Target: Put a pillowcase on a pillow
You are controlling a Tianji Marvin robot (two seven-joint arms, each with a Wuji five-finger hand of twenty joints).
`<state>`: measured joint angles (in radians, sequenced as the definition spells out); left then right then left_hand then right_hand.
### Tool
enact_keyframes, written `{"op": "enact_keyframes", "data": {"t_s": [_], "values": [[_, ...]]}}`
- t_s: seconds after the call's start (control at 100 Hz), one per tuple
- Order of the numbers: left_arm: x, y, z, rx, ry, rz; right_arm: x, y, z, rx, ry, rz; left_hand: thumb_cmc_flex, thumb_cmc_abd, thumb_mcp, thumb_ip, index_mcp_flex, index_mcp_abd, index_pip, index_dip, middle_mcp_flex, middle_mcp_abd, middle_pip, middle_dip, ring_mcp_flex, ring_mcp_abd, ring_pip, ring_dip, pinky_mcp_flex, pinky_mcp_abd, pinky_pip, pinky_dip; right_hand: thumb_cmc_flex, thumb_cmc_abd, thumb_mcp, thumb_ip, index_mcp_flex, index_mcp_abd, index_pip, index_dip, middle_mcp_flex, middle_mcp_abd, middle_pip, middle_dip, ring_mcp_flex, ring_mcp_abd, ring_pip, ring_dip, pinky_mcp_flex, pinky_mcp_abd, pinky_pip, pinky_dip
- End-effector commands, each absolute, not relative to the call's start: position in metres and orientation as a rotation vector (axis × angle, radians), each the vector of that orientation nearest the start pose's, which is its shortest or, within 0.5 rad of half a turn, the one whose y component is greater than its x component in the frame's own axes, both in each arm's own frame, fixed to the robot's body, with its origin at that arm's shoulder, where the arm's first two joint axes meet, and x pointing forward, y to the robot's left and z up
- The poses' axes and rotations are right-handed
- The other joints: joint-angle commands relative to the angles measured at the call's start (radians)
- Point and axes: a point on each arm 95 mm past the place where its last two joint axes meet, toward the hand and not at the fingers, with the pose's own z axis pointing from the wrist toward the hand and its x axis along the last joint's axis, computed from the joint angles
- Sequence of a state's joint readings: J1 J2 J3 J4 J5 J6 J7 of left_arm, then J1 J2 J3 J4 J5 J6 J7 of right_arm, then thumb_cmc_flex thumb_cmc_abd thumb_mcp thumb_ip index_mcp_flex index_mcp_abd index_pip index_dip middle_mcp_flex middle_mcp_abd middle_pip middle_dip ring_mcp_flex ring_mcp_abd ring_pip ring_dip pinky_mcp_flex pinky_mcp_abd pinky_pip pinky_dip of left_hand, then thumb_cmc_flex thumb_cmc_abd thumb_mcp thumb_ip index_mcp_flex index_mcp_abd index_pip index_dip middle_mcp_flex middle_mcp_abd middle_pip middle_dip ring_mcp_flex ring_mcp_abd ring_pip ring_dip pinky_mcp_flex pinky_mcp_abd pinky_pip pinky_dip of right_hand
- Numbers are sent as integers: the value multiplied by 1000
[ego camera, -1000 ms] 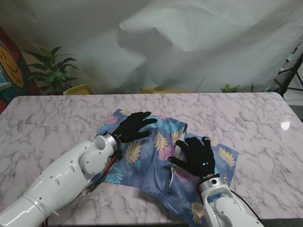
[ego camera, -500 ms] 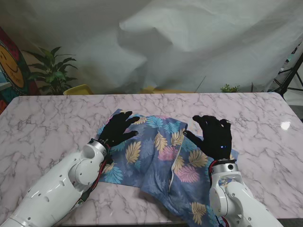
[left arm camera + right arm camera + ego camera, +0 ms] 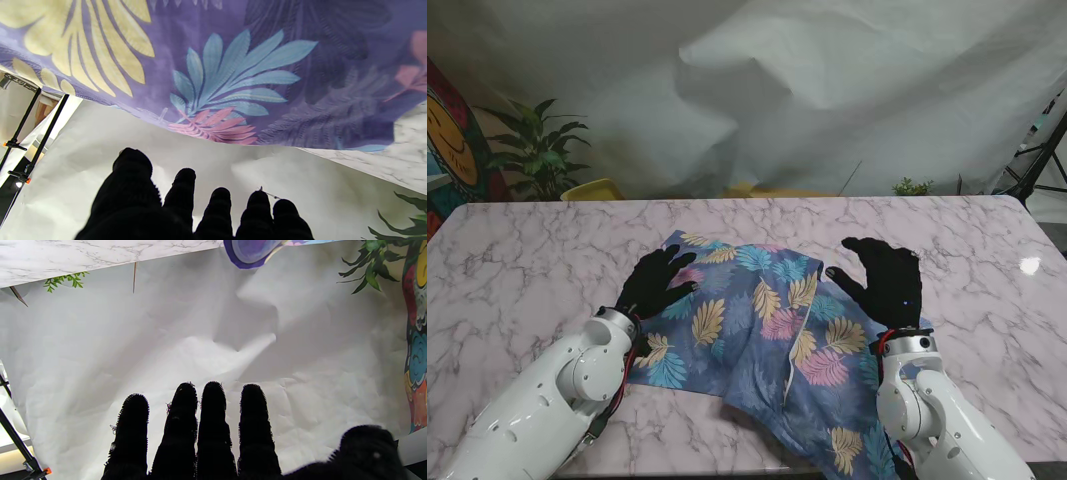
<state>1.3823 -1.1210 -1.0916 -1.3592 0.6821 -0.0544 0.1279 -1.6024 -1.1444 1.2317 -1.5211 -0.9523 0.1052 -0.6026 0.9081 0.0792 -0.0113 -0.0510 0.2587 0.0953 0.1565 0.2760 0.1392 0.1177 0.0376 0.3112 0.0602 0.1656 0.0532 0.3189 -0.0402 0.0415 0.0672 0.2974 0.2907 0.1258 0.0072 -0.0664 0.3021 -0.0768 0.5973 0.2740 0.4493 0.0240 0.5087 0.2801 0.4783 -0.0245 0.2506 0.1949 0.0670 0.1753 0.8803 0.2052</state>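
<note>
Leaf-print pillowcase (image 3: 767,335) lies flat on the marble worktop (image 3: 527,250), between two spread, empty hands: left hand (image 3: 653,283) over its left edge, right hand (image 3: 884,280) at its right.

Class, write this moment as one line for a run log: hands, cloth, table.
left hand: open, over pillowcase's left edge | right hand: open, over its right edge | pillowcase: leaf print, rumpled | table: marble | held: nothing

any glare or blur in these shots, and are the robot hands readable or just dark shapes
Stand view: sharp, evenly lit, with one small glare spot on the table at far right. Left wrist view: the pillowcase print is crisp, but the left robot hand is a black silhouette. Right wrist view: the right robot hand is equally dark against the bright backdrop, its thumb blurred.
</note>
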Motion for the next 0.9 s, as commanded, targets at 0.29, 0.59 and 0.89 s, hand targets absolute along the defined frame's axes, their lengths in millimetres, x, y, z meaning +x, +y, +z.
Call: {"op": "enact_keyframes", "data": {"t_s": [0.29, 0.59, 0.89], "values": [[433, -1, -345, -1448, 1299, -1646, 391, -29, -314, 1042, 916, 1572, -19, 42, -20, 21, 1, 12, -27, 16, -32, -2, -19, -10, -38, 3, -25, -7, 0, 8, -40, -23, 50, 41, -16, 16, 26, -29, 12, -32, -17, -21, -25, -5, -7, -22, -54, -17, -5, -32, -28, -21], [427, 1, -343, -1434, 1299, -1635, 386, -27, -312, 1017, 905, 1577, -13, 40, -20, 21, 1, 13, -33, 19, -33, 0, -19, -7, -39, 1, -26, -7, -1, 7, -38, -25, 51, 40, -17, 15, 36, -32, 16, -39, -4, -24, -28, -6, 3, -20, -52, -16, -2, -25, -28, -21], [424, 5, -340, -1403, 1288, -1614, 383, -27, -311, 1004, 895, 1576, -10, 40, -20, 21, 7, 14, -33, 22, -33, 2, -17, -2, -39, 4, -26, -8, -1, 9, -36, -26, 54, 39, -16, 15, 46, -33, 20, -44, 10, -27, -31, -7, 15, -21, -51, -16, 4, -22, -26, -20]]}}
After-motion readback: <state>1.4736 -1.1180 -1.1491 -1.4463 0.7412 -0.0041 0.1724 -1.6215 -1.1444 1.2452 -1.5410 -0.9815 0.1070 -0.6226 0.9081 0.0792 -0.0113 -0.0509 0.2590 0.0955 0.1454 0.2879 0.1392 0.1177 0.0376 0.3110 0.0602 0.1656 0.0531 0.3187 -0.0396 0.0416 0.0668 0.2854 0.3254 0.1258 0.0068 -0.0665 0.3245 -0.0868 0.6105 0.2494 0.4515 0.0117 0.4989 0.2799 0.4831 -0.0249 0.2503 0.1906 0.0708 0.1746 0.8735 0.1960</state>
